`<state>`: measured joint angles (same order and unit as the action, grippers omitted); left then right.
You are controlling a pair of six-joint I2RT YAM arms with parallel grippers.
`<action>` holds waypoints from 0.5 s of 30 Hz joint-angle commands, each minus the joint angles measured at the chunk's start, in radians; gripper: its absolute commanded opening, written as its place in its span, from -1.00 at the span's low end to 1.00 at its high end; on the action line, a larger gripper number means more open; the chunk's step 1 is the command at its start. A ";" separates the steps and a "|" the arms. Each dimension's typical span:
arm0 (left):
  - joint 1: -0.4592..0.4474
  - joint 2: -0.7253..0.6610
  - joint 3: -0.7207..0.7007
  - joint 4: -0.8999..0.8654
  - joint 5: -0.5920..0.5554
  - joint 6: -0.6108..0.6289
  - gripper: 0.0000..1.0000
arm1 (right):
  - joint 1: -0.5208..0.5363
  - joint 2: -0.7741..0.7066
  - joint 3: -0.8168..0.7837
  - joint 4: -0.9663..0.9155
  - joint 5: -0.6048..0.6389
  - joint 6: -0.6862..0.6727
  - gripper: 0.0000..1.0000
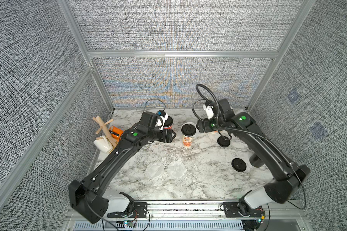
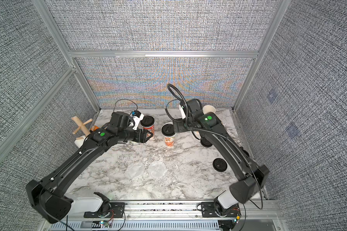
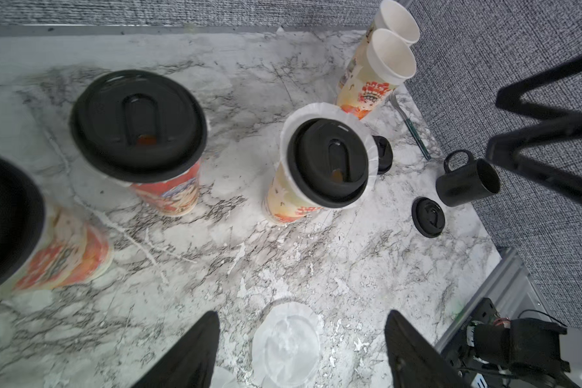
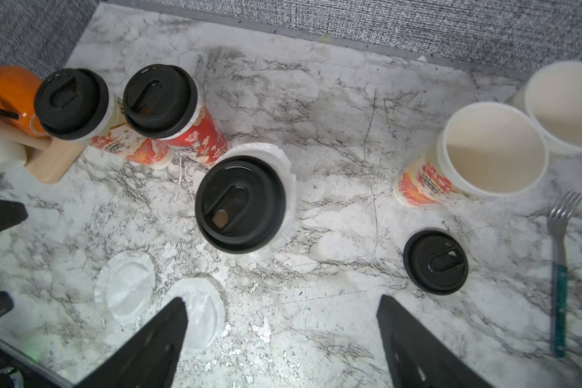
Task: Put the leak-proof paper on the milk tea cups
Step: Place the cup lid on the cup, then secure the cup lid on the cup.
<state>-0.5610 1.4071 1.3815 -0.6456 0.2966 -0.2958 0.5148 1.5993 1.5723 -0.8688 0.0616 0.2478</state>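
Two leak-proof paper discs (image 1: 155, 170) (image 1: 176, 169) lie flat on the marble table's front middle. The middle milk tea cup (image 1: 188, 136) wears a black lid with a paper frill (image 4: 288, 174) sticking out beneath it. Two more lidded cups (image 4: 160, 100) (image 4: 71, 102) stand at the back left. Two open cups (image 4: 494, 147) (image 4: 568, 104) stand at the back right. My left gripper (image 3: 302, 315) hangs open above a disc (image 3: 286, 346), left of the middle cup. My right gripper (image 4: 281, 300) is open and empty, just right of that cup.
A wooden mug tree (image 1: 103, 124) with a white mug (image 1: 101, 144) and an orange object (image 1: 115, 131) sit at the left edge. Two loose black lids (image 1: 223, 141) (image 1: 239, 164), a black mug (image 3: 467, 183) and a fork (image 4: 558, 268) lie on the right.
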 commanded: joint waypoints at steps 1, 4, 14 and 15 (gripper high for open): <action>-0.025 0.129 0.139 -0.098 0.024 0.052 0.57 | -0.058 -0.123 -0.180 0.206 -0.058 0.059 0.82; -0.054 0.267 0.297 -0.178 0.009 0.090 0.55 | -0.113 -0.211 -0.307 0.246 -0.090 0.064 0.82; -0.097 0.496 0.562 -0.326 -0.146 0.182 0.54 | -0.168 -0.298 -0.485 0.295 -0.151 0.058 0.82; -0.098 0.510 0.577 -0.332 -0.149 0.187 0.54 | -0.170 -0.296 -0.492 0.295 -0.157 0.058 0.82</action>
<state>-0.6567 1.8935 1.9301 -0.9230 0.1917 -0.1490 0.3496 1.3014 1.0916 -0.6319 -0.0650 0.3038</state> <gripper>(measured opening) 0.770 0.909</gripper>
